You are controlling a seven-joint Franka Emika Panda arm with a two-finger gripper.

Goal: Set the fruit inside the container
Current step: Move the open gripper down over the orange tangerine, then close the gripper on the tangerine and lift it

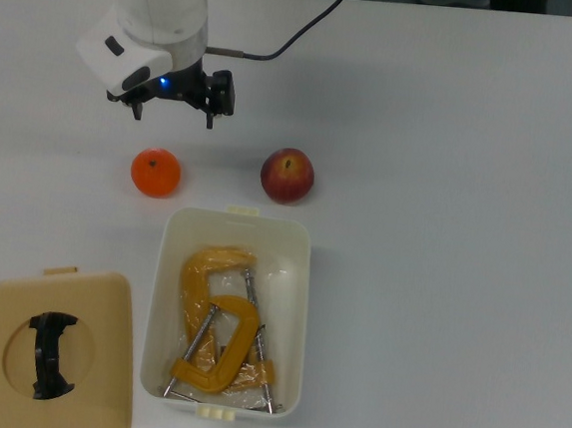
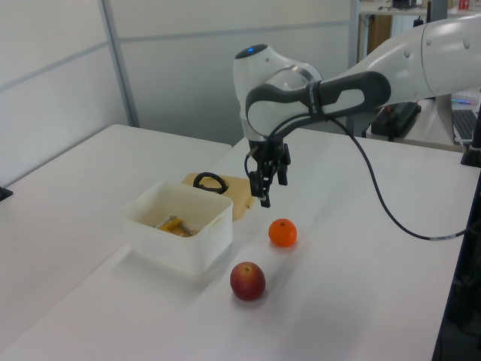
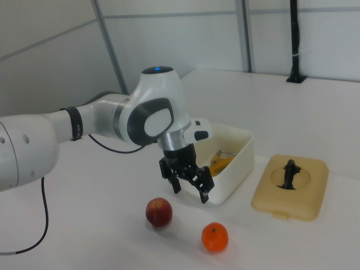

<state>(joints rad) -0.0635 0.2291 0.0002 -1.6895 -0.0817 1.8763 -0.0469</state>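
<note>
A white table (image 1: 473, 140), seen from above. At the top view's far left, near the bottom edge, lies a flat tan lid (image 1: 60, 360) with a black handle (image 1: 50, 354), well apart from the fruit. Next to the right, the orange (image 1: 155, 173) sits alone on bare table. Above it hangs the gripper (image 1: 173, 114), its two black fingers spread apart and holding nothing; it touches neither fruit. Below and right of the orange stands the white container (image 1: 228, 311), uncovered, holding two yellow C-clamps (image 1: 217, 338) that fill most of its floor. The red apple (image 1: 287, 175) rests just beside the container's upper short end, clear of the rim. The orange and apple are apart, with bare table between them. Right of the apple and container, the table is bare all the way to the top view's right edge.
</note>
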